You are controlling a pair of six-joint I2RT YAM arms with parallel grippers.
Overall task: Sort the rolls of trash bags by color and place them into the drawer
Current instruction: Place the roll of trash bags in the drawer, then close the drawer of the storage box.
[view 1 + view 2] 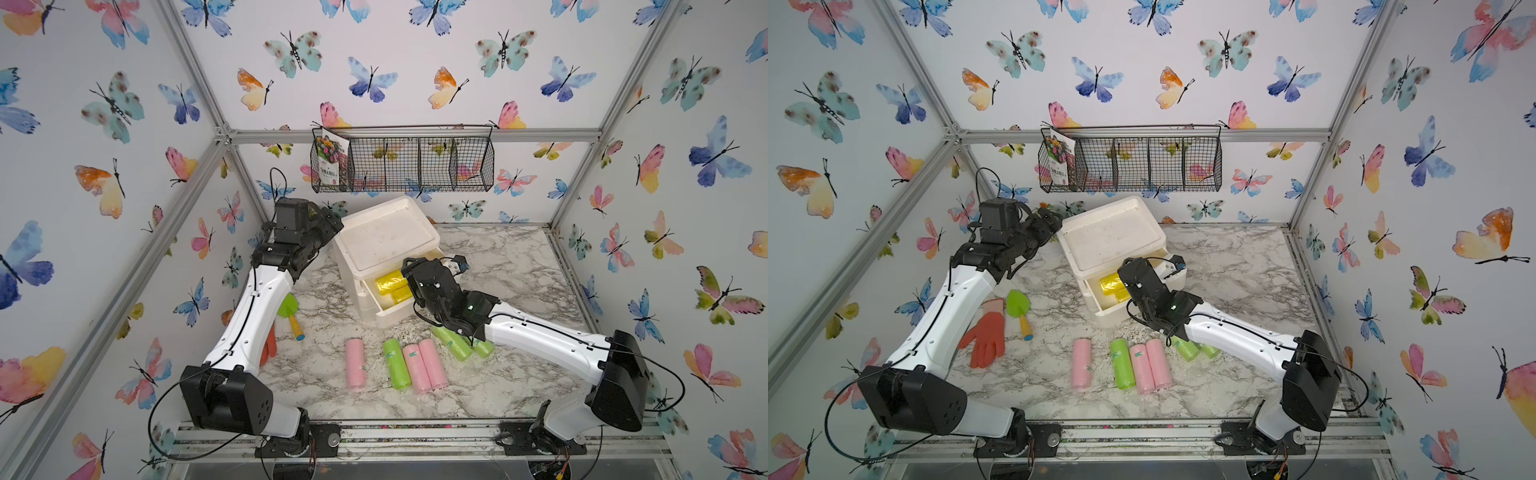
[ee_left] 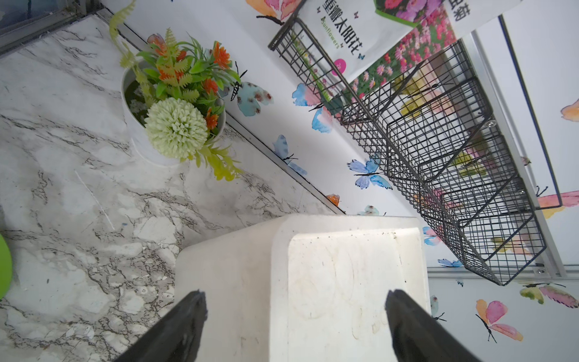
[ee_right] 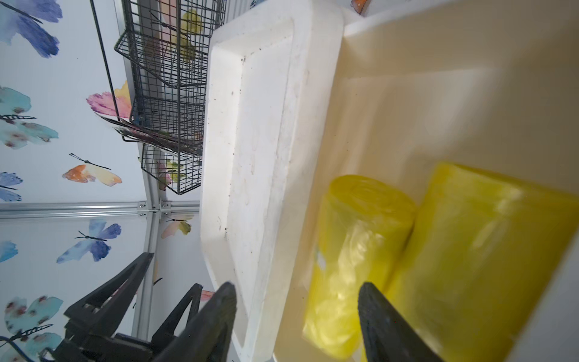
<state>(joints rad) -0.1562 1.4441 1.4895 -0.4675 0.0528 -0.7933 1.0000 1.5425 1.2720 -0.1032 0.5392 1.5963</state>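
Drawer (image 1: pixel 395 313): cream plastic tray standing open from a white boxy plastic chest (image 1: pixel 386 237), which sits mid-bench toward the back edge.
Yellow rolls: two shiny yellow plastic rolls of trash bags lie in the drawer, the nearer yellow roll (image 3: pixel 354 244) touching the farther yellow roll (image 3: pixel 488 250).
Right gripper (image 3: pixel 297 285): over the open drawer, jaws parted and gripping nothing; one finger (image 3: pixel 376 313) hangs just above the nearer yellow roll.
Left gripper (image 2: pixel 296 294): jaws spread wide and empty, poised over the chest's top.
Pink rolls: three pale pink plastic cylinders near the bench's front edge: a lone pink roll (image 1: pixel 356 364) and a touching pink pair (image 1: pixel 424 366).
Green rolls: one light green plastic roll (image 1: pixel 397 363) lies between the lone pink roll and the pair; two more green rolls (image 1: pixel 453 344) lie partly under the right arm.
Other: orange rubber glove (image 1: pixel 988 334) and green toy shovel (image 1: pixel 1018 308), toward the left edge.
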